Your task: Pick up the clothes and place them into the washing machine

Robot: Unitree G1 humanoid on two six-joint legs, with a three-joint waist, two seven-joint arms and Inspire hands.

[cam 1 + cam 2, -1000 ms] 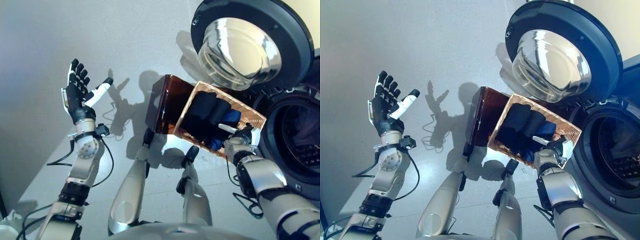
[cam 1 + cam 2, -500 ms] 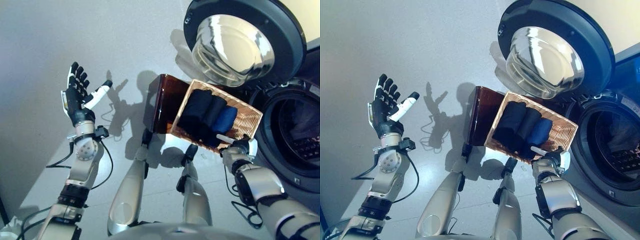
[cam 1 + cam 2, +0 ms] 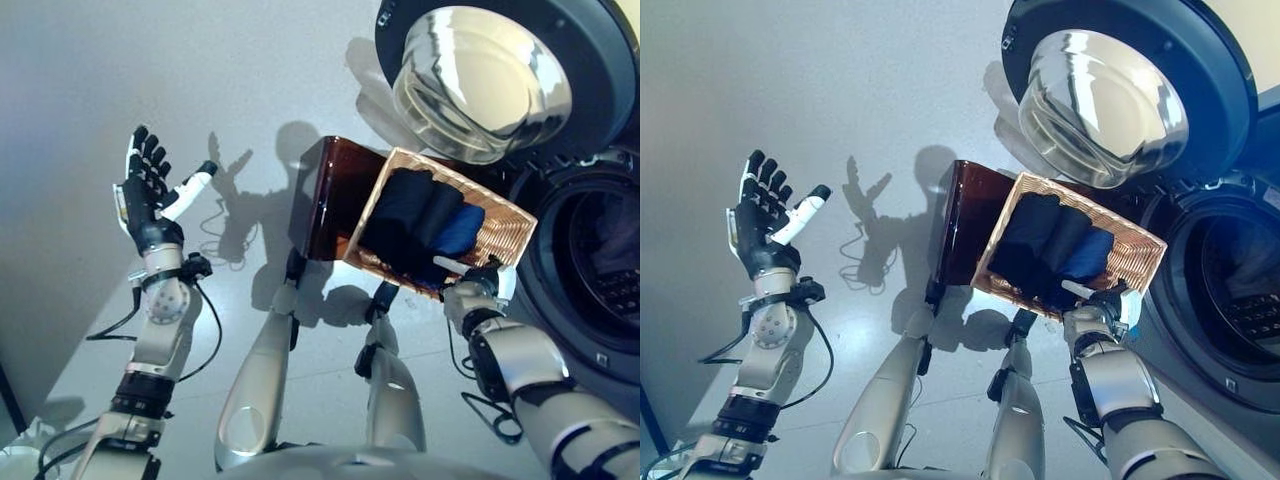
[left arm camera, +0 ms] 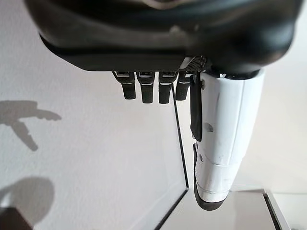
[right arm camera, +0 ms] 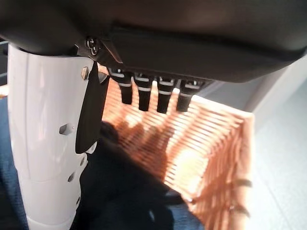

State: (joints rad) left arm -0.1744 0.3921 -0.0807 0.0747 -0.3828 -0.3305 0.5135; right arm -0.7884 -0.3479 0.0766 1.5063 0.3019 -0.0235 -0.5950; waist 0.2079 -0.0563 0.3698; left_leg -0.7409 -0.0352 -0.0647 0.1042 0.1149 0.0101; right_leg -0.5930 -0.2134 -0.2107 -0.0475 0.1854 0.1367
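A shallow wicker basket (image 3: 505, 230) rests tilted on a dark brown box (image 3: 325, 200) beside the washing machine (image 3: 600, 270). It holds rolled dark navy clothes (image 3: 410, 215) and a brighter blue piece (image 3: 458, 230). My right hand (image 3: 478, 287) is at the basket's near edge, open, its white thumb lying over the clothes. In the right wrist view its straight fingers (image 5: 144, 93) hang above the wicker (image 5: 206, 139) and dark cloth (image 5: 124, 191), holding nothing. My left hand (image 3: 146, 190) is raised at the left, open and empty; it also shows in the left wrist view (image 4: 225, 134).
The machine's round door (image 3: 490, 70) stands open above the basket, its glass bowl facing me. The drum opening is at the right, just past the basket's far corner. Pale grey floor (image 3: 250, 90) lies to the left of the box.
The camera has shifted a little. My right hand has drawn back slightly from over the clothes toward the basket's near edge. The left hand stays raised and open.
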